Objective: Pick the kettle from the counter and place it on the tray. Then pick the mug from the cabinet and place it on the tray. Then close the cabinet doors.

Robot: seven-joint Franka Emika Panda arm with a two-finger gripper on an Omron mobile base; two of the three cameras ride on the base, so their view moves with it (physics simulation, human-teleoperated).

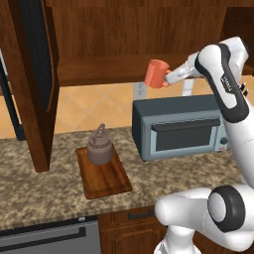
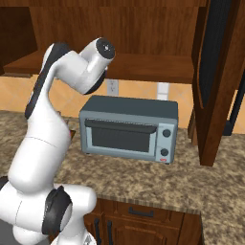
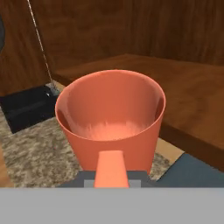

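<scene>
**A:** So where's the mug (image 1: 157, 73) at? The left base view has it up in the air at about 1 o'clock, in front of the open cabinet (image 1: 114, 37) and above the grey toaster oven (image 1: 178, 125).

**B:** Yep, the gripper (image 1: 168, 77) is clamped on it from the right side. In the hand view the handle sits dead centre at 6 o'clock, with the mug's open mouth facing the camera and the cabinet shelf (image 3: 183, 83) beyond it at 2 o'clock.

**A:** And the kettle (image 1: 100, 146)?

**B:** Sitting upright on the tray (image 1: 106, 181), toward its far end, at about 8 o'clock from the toaster oven on the counter (image 1: 44, 188).

**A:** Doors?

**B:** Left cabinet door (image 1: 34, 74) hangs open at 10 o'clock. The right base view has the right door (image 2: 215, 72) open too.
</scene>
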